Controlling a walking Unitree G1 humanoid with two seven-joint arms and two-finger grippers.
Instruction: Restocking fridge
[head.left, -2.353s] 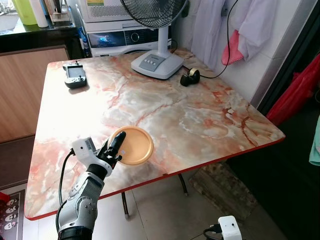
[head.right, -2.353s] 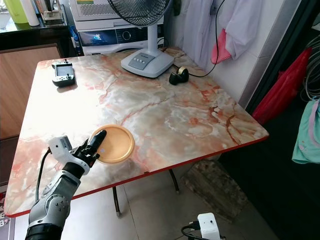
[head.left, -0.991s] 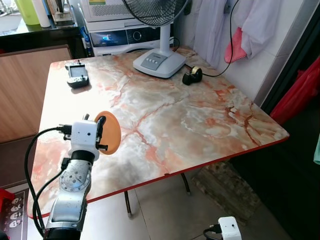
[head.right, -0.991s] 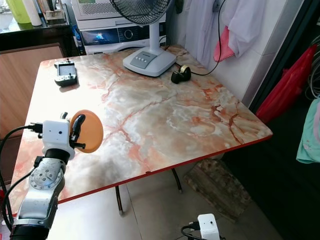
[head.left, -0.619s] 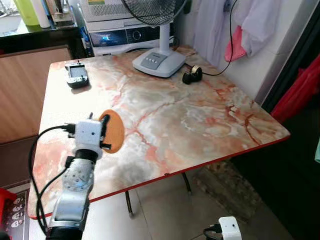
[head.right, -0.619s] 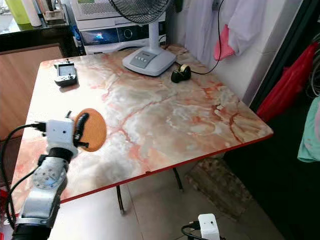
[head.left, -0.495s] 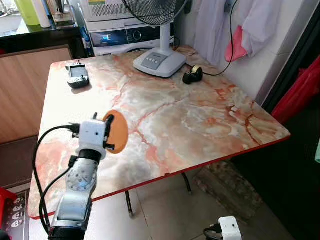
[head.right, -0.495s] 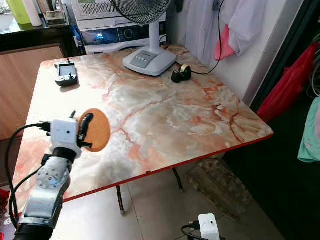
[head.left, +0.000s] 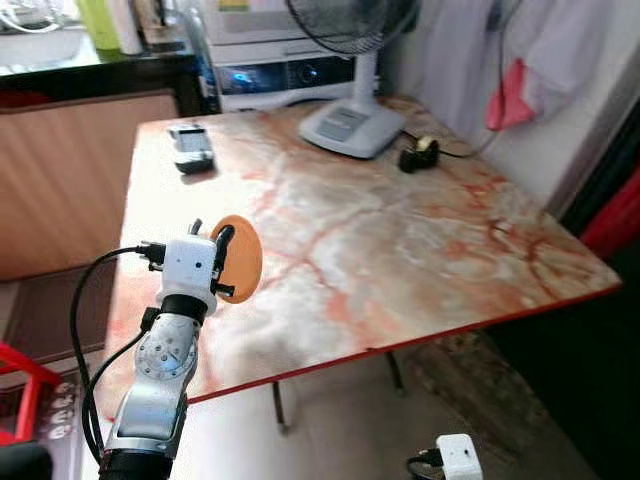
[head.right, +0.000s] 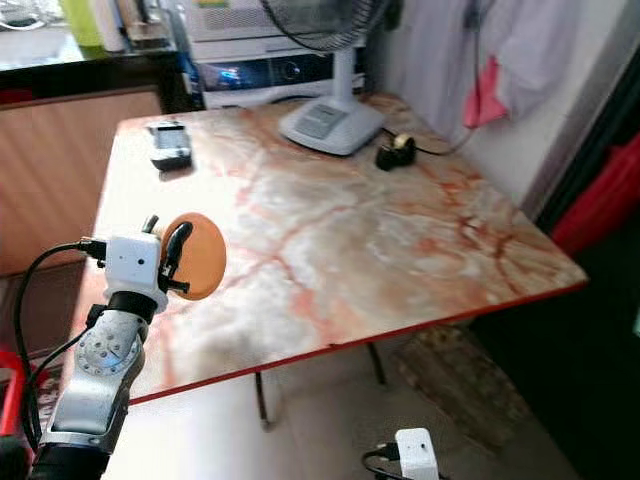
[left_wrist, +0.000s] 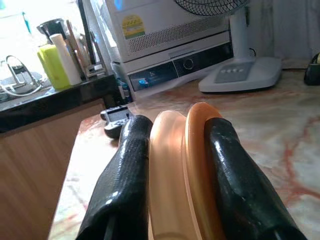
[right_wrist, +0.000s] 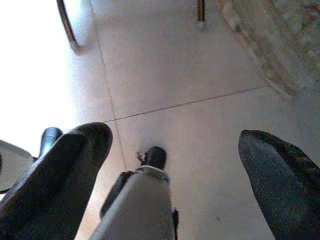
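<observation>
Over the table's near-left corner: left end effector (head.left: 222, 262), raised on its silver arm, fingers (left_wrist: 125, 165) pinching the lid.
Lid (head.left: 241, 258): orange and round, held on edge and clear of the table, one black finger on each face; in the left wrist view its rim stands upright between the two fingers.
Table (head.left: 400, 240): marble-patterned top in pink and cream with a red edge, on thin metal legs.
Remote (head.left: 191, 149): dark handheld unit with a screen, lying flat near the far-left corner, well apart from the lid.
Counter (head.left: 90, 70): dark top beyond the table's left end, with a green bottle (head.left: 101, 21) standing on it.
Appliance (head.left: 285, 60): white box with a lit display, behind the table's far edge.
Fan (head.left: 353, 118): white base on the far side of the table, pole rising to a dark grille.
Tape dispenser (head.left: 417, 155): small and dark, just beside the fan's base on its right.
Clothes (head.left: 520, 60): white and pink fabric hanging on the wall at the right.
Right end effector (right_wrist: 170, 165): hangs low over the tiled floor (right_wrist: 200, 75), fingers spread wide, holding nothing.
</observation>
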